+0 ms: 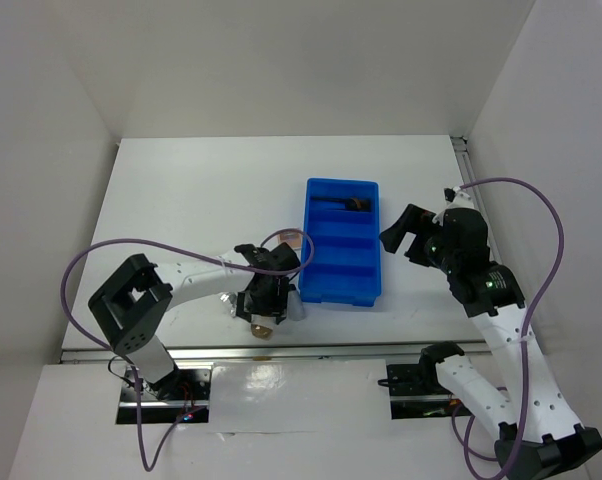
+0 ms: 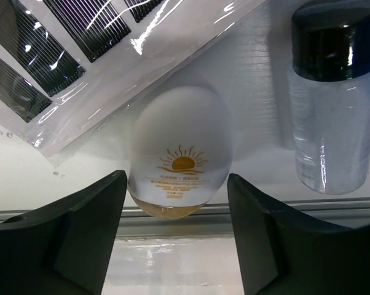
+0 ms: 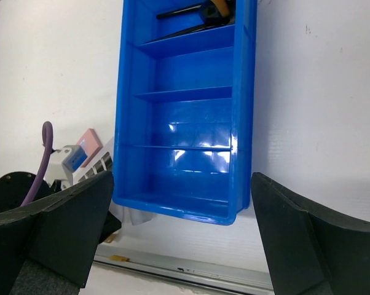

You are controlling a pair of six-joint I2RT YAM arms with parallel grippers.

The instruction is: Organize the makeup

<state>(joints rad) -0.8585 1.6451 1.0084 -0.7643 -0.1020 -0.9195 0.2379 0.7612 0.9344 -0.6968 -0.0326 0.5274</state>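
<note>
The white-tan oval (image 2: 180, 153) lies on the table near its front edge, with a gold sun print and the tan end toward me. My left gripper (image 2: 176, 236) is open, with its fingers (image 2: 80, 233) on either side of the oval's tan end and small gaps showing. In the top view the left gripper (image 1: 264, 310) stands over the oval (image 1: 261, 328). The white strip palette (image 2: 80, 43) with dark squares lies beside the oval. A small clear tube with a black cap (image 2: 332, 104) lies on the other side. A pink compact (image 3: 86, 142) lies left of the blue tray (image 3: 185, 123). Black slim tools (image 1: 341, 203) lie in the tray's far compartment. My right gripper (image 1: 409, 240) is open and empty, right of the tray.
The blue tray (image 1: 343, 275) has several compartments, and the three nearer ones hold nothing. A metal rail (image 3: 234, 273) runs along the table's front edge just in front of the oval. White walls close in the table on the left, back and right.
</note>
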